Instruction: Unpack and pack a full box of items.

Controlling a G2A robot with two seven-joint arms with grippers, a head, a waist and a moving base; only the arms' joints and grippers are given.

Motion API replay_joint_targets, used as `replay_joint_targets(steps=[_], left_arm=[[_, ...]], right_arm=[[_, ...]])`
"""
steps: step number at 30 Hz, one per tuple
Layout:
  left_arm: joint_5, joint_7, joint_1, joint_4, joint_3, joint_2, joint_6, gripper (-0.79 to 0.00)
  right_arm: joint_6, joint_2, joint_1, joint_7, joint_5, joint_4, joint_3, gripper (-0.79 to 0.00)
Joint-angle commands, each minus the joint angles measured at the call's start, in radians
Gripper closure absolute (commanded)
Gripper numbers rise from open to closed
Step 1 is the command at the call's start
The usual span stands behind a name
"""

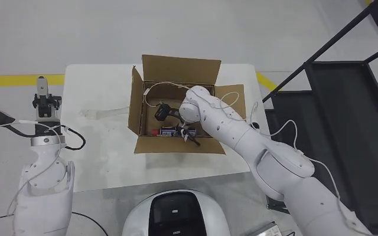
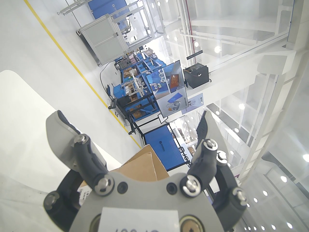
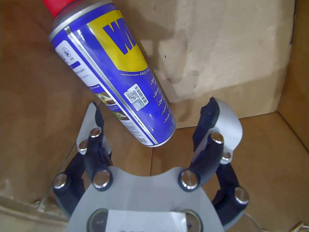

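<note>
- I am looking down on the white worktop, which is carrying an open cardboard box near its middle, all four flaps folded outward.
- The right arm is reaching over the box's right side and dipping down into it, toward the wall nearest the robot.
- The left arm is hanging off the left edge of the worktop, well apart from the box.
- A blue and yellow spray can with a red cap is lying on its side on the box floor. It is resting close along one cardboard wall, with the cap end pointing away from the right wrist camera.
- The right gripper is sitting low inside the box with its fingers spread apart. The base end of the can is lying between them, and I cannot tell whether either pad is touching the can.
- The left gripper is pointing out toward the room with its fingers wide apart and nothing between them. A corner of the box is showing just past its base.
</note>
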Motion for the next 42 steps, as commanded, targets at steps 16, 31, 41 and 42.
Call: replay_joint_targets(steps=[16, 31, 41, 42], left_arm=[[0.0, 0.0, 0.0, 0.0, 0.0, 0.0, 0.0, -0.785], [0.0, 0.0, 0.0, 0.0, 0.0, 0.0, 0.0, -0.785], [0.0, 0.0, 0.0, 0.0, 0.0, 0.0, 0.0, -0.785], [0.0, 0.0, 0.0, 0.0, 0.0, 0.0, 0.0, -0.785]], right_arm=[[0.033, -0.049, 0.053, -0.049, 0.015, 0.16, 0.006, -0.502], [0.015, -0.1, 0.049, -0.096, -0.035, 0.237, -0.032, -0.745], [0.005, -0.14, 0.057, -0.092, -0.009, 0.323, -0.034, -0.379], [0.001, -0.144, 0.058, -0.092, -0.009, 0.331, -0.035, -0.351]])
